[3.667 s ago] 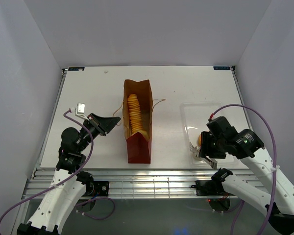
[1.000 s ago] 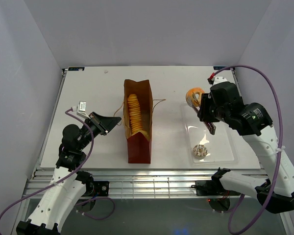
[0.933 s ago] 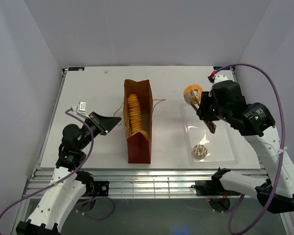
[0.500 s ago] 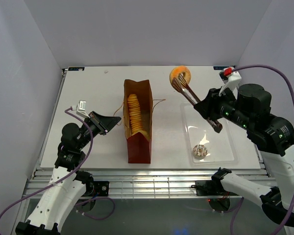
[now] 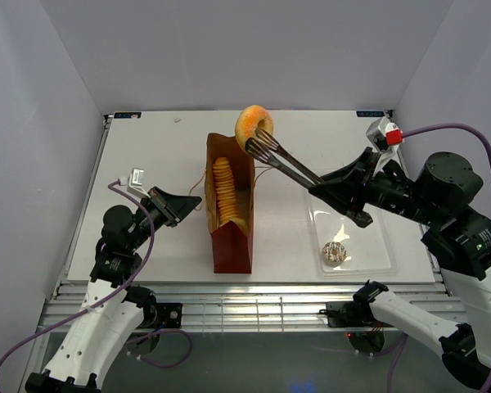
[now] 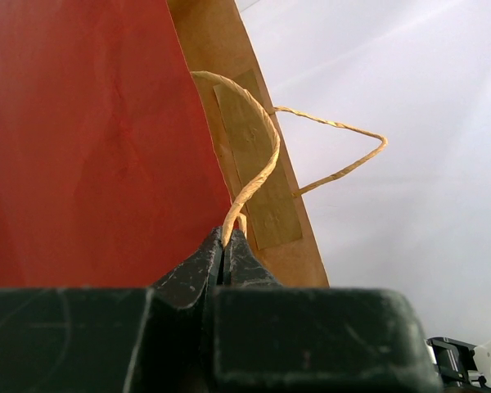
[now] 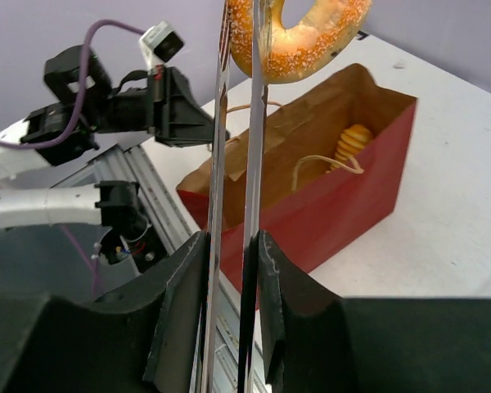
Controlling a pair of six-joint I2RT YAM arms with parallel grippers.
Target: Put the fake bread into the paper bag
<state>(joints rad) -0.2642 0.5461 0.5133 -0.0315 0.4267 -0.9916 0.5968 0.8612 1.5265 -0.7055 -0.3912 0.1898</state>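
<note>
My right jaws clamp the tongs point(image 5: 299, 172), their bun point(image 5: 254, 124) in open air over the bag's point(image 5: 231, 237) far edge, while my left jaws pinch its handle point(image 6: 254, 164).

Matt paper bag point(image 5: 231, 246) — shiny mtl tongs point(image 5: 290, 166).

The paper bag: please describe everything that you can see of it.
The paper bag rests on the white table. It is red outside and brown kraft inside, with its opening turned upward. A ridged loaf lies inside. The left claw is shut on one twine handle; the other handle lies loose beside it.
</note>
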